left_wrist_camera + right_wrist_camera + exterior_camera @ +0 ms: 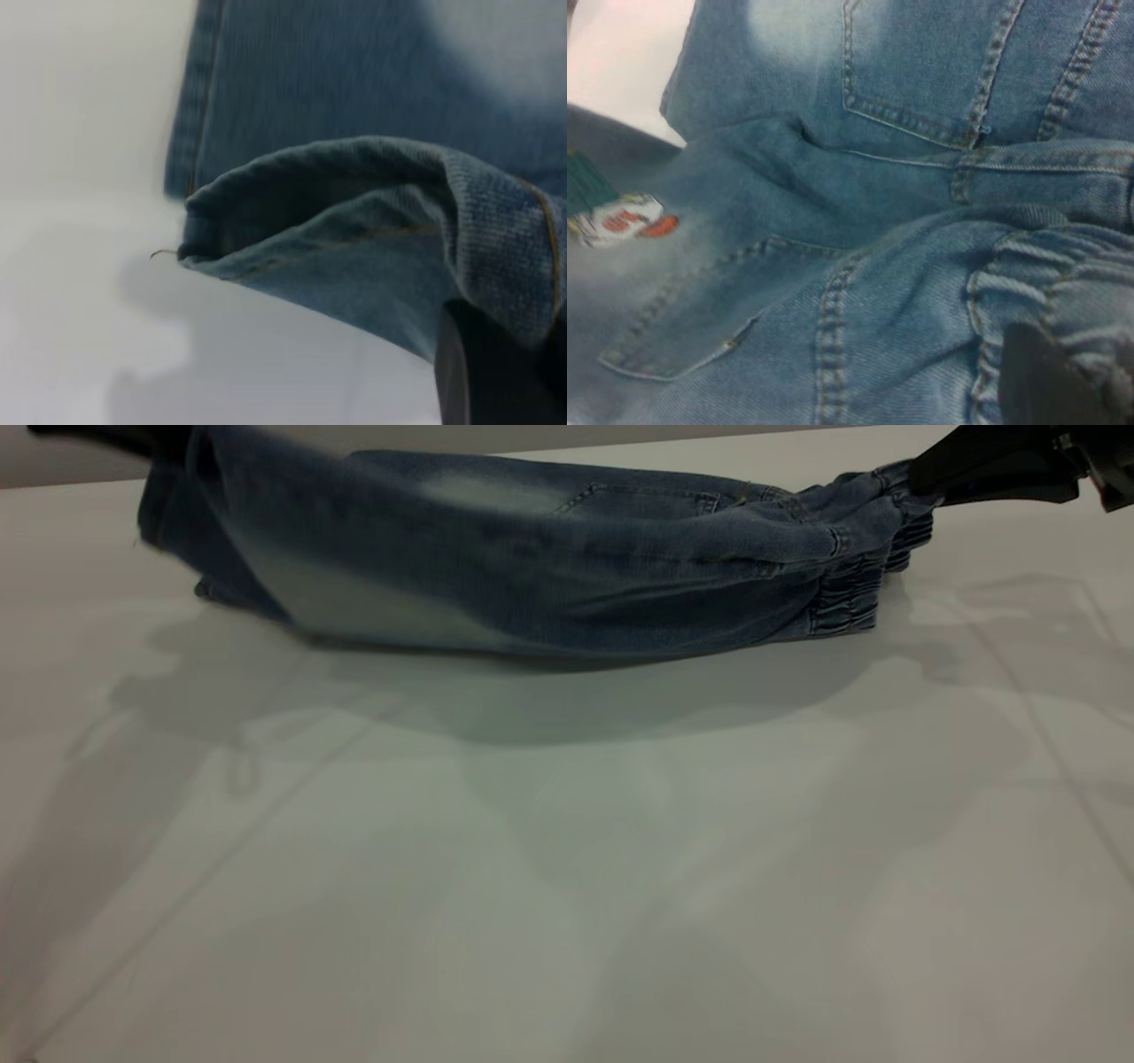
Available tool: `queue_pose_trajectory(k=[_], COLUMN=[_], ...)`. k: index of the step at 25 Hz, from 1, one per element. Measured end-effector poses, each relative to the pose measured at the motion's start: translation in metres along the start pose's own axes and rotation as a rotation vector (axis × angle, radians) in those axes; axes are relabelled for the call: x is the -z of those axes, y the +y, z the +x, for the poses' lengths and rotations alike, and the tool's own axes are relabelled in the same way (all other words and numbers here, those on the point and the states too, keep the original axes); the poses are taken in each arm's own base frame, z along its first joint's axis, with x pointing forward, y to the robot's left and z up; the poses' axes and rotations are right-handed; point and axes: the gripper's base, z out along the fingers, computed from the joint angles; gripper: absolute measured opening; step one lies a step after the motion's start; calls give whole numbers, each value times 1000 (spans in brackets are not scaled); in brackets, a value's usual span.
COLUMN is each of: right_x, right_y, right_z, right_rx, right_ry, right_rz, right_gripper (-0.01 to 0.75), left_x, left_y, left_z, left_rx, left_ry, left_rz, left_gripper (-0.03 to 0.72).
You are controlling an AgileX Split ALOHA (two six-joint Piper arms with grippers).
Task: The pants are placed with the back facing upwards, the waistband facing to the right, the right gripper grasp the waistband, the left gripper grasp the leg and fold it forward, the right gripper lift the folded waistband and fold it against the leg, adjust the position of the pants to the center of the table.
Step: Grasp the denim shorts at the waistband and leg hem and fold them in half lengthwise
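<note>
The pants, blue washed denim, hang stretched between both grippers at the far side of the table, with their lower fold just above it. My left gripper at the far left is shut on the leg; one black finger shows under the hem. My right gripper at the far right is shut on the ruched waistband, which bunches over a dark finger. Back pockets face the right wrist camera, and a bit of the red and white print shows.
The white table stretches wide in front of the pants, crossed by faint shadows of the arms. Its far edge runs just behind the pants.
</note>
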Motion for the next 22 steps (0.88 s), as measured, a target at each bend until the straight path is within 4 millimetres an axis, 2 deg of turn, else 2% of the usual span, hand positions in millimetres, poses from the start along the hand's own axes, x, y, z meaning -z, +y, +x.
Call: queue_pose_trajectory(k=[4, 10, 17, 22], right_x=[-5, -9, -10, -16], right_y=[-4, -9, -14, -24], right_z=[-5, -10, -26, -36], right_rx=[0, 11, 42, 50], right_ry=[1, -2, -40, -61], right_rz=[-19, -17, 10, 42], right_gripper=[29, 29, 29, 34], left_x=[-6, -31, -60, -78], left_y=[-1, 0, 2, 3], left_z=[-12, -24, -39, -46], left_rx=[-26, -54, -68, -96], left_ry=[6, 8, -6, -17], left_rz=[10, 9, 5, 3], left_gripper=[76, 76, 76, 76])
